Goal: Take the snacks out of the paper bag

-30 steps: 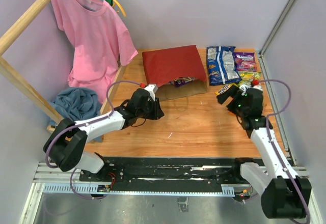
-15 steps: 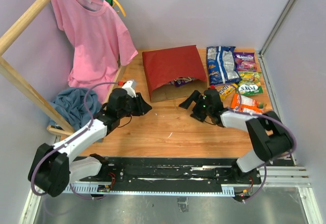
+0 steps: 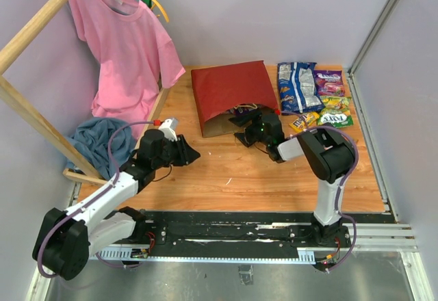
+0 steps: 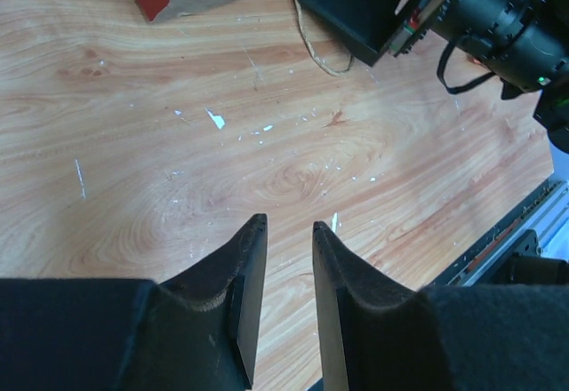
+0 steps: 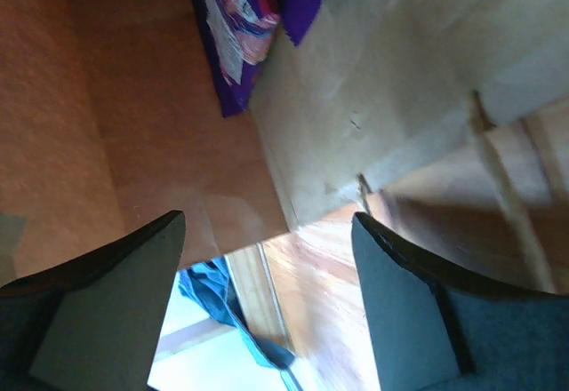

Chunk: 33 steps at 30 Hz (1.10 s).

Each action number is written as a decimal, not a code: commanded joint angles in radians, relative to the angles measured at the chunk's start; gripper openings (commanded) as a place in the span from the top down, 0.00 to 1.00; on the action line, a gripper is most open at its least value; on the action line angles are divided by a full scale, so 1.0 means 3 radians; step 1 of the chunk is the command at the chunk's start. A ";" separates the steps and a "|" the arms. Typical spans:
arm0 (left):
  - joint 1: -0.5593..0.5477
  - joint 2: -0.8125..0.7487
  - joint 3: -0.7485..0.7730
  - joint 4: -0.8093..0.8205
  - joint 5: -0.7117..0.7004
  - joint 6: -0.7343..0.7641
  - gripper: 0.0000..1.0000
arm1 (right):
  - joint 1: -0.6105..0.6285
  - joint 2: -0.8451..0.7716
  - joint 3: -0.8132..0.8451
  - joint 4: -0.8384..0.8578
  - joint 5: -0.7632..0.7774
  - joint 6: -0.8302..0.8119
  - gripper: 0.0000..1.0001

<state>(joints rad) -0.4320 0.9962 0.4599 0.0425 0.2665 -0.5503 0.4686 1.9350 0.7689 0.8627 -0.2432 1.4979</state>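
Snacks [image 5: 236, 35] in purple wrappers lie just beyond the right claw [image 5: 267, 220], released and spread wide at the mouth of the paper bag [image 3: 226, 89] on the table [image 3: 274, 178], with more packets [image 3: 301, 85] right of the bag and the left claw [image 4: 289, 227], slightly parted and gripping nothing, nearer than the bag.

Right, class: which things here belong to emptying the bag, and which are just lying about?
Job: paper bag, snacks beside it, purple packets inside, right gripper.
Lying about: pink shirt, blue cloth, wooden rail.
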 commanded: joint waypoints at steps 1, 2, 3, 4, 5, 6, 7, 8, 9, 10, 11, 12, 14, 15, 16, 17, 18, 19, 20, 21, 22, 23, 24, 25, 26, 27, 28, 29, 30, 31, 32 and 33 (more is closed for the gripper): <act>0.0034 -0.0078 0.0031 0.0031 0.0185 0.0033 0.68 | 0.0111 0.0092 0.0200 0.0245 0.0299 0.0277 0.26; 0.0034 -0.0083 0.0039 0.0010 0.0196 0.0045 0.68 | 0.0130 0.0114 0.0241 0.0220 0.0360 0.0279 0.28; 0.0034 -0.0092 0.0045 -0.0015 0.0208 0.0064 0.68 | 0.0146 0.0130 0.0297 0.0176 0.0420 0.0274 0.29; 0.0034 -0.0105 0.0054 -0.0045 0.0215 0.0080 0.68 | 0.0150 0.0132 0.0353 0.0135 0.0462 0.0274 0.31; 0.0034 -0.0130 0.0063 -0.0087 0.0224 0.0093 0.68 | 0.0153 0.0236 0.0412 0.0114 0.0490 0.0283 0.36; 0.0034 -0.0154 0.0070 -0.0121 0.0233 0.0106 0.68 | 0.0159 0.0286 0.0452 0.0125 0.0517 0.0306 0.39; 0.0034 -0.0187 0.0072 -0.0153 0.0240 0.0119 0.68 | 0.0172 0.0332 0.0484 0.0155 0.0548 0.0336 0.43; 0.0034 -0.0220 0.0073 -0.0185 0.0247 0.0129 0.68 | 0.0178 0.0378 0.0504 0.0186 0.0589 0.0367 0.48; 0.0034 -0.0256 0.0068 -0.0221 0.0247 0.0143 0.68 | 0.0184 0.0413 0.0535 0.0193 0.0639 0.0392 0.51; 0.0034 -0.0288 0.0068 -0.0260 0.0247 0.0155 0.68 | 0.0186 0.0448 0.0559 0.0186 0.0677 0.0404 0.53; 0.0034 -0.0319 0.0068 -0.0297 0.0252 0.0165 0.68 | 0.0187 0.0476 0.0581 0.0151 0.0705 0.0406 0.54; 0.0034 -0.0352 0.0072 -0.0334 0.0262 0.0170 0.68 | 0.0187 0.0501 0.0610 0.0091 0.0719 0.0407 0.54; 0.0034 -0.0421 0.0073 -0.0388 0.0287 0.0165 0.68 | 0.0189 0.0532 0.0619 0.0010 0.0783 0.0367 0.54; 0.0034 -0.0455 0.0074 -0.0410 0.0308 0.0156 0.68 | 0.0191 0.0529 0.0615 -0.0036 0.0826 0.0344 0.53; 0.0034 -0.0483 0.0073 -0.0420 0.0332 0.0146 0.68 | 0.0196 0.0531 0.0606 -0.0064 0.0889 0.0323 0.53; 0.0034 -0.0505 0.0077 -0.0425 0.0356 0.0128 0.68 | 0.0197 0.0541 0.0592 -0.0057 0.0951 0.0305 0.53; 0.0034 -0.0516 0.0081 -0.0430 0.0390 0.0111 0.68 | 0.0201 0.0553 0.0588 -0.0042 0.1004 0.0295 0.52; 0.0034 -0.0518 0.0090 -0.0429 0.0425 0.0096 0.68 | 0.0202 0.0579 0.0594 -0.0024 0.1053 0.0294 0.52; 0.0034 -0.0515 0.0101 -0.0428 0.0461 0.0089 0.68 | 0.0206 0.0609 0.0610 -0.0003 0.1095 0.0290 0.52; 0.0034 -0.0509 0.0114 -0.0430 0.0492 0.0081 0.68 | 0.0215 0.0644 0.0634 0.0020 0.1140 0.0276 0.52; 0.0034 -0.0504 0.0122 -0.0437 0.0516 0.0081 0.68 | 0.0224 0.0672 0.0664 0.0026 0.1184 0.0267 0.52; 0.0034 -0.0503 0.0134 -0.0446 0.0544 0.0087 0.68 | 0.0238 0.0704 0.0692 0.0037 0.1228 0.0257 0.51; 0.0034 -0.0503 0.0145 -0.0459 0.0556 0.0095 0.68 | 0.0248 0.0736 0.0727 0.0055 0.1262 0.0238 0.51; 0.0034 -0.0502 0.0156 -0.0493 0.0559 0.0107 0.68 | 0.0261 0.0775 0.0778 0.0059 0.1296 0.0227 0.51; 0.0034 -0.0508 0.0170 -0.0517 0.0566 0.0121 0.68 | 0.0276 0.0815 0.0822 0.0056 0.1321 0.0210 0.51; 0.0034 -0.0508 0.0185 -0.0541 0.0575 0.0133 0.68 | 0.0292 0.0855 0.0881 0.0048 0.1340 0.0196 0.50; 0.0034 -0.0508 0.0200 -0.0562 0.0585 0.0144 0.68 | 0.0311 0.0897 0.0939 0.0032 0.1361 0.0189 0.50; 0.0034 -0.0504 0.0216 -0.0578 0.0607 0.0147 0.68 | 0.0332 0.0934 0.0993 0.0025 0.1389 0.0183 0.50; 0.0034 -0.0503 0.0232 -0.0589 0.0629 0.0143 0.68 | 0.0350 0.0967 0.1042 0.0010 0.1415 0.0177 0.50; 0.0034 -0.0503 0.0251 -0.0595 0.0653 0.0130 0.68 | 0.0361 0.0997 0.1085 -0.0015 0.1441 0.0170 0.50; 0.0034 -0.0507 0.0263 -0.0599 0.0671 0.0120 0.68 | 0.0368 0.1028 0.1122 -0.0037 0.1462 0.0157 0.50; 0.0033 -0.0510 0.0266 -0.0602 0.0680 0.0113 0.68 | 0.0373 0.1053 0.1154 -0.0050 0.1485 0.0145 0.50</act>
<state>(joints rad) -0.4286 0.8536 0.4976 -0.1234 0.4252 -0.5198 0.5568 2.2078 1.0775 0.8841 0.1341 1.5761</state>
